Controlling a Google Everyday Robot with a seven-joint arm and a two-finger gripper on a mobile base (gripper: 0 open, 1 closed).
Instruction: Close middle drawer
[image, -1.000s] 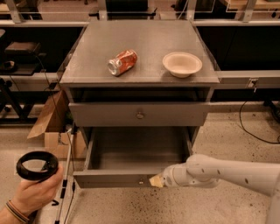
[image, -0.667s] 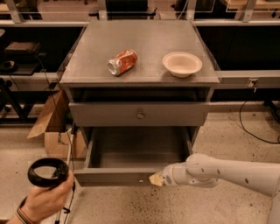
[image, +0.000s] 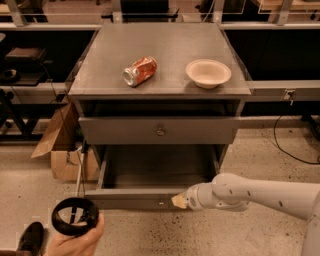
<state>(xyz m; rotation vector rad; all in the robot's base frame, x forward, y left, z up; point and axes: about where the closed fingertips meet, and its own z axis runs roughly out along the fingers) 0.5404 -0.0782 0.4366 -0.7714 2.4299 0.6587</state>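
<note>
Pincer (image: 179, 201), open or closed I could not tell, rested against the flat front of the pulled-out grey metal middle drawer (image: 157, 172), whose deep tray gaped just behind it, seemingly placed for a shove inward.

Cream end effector (image: 178, 201) against grey middle drawer (image: 134, 199); red can (image: 139, 71)
</note>
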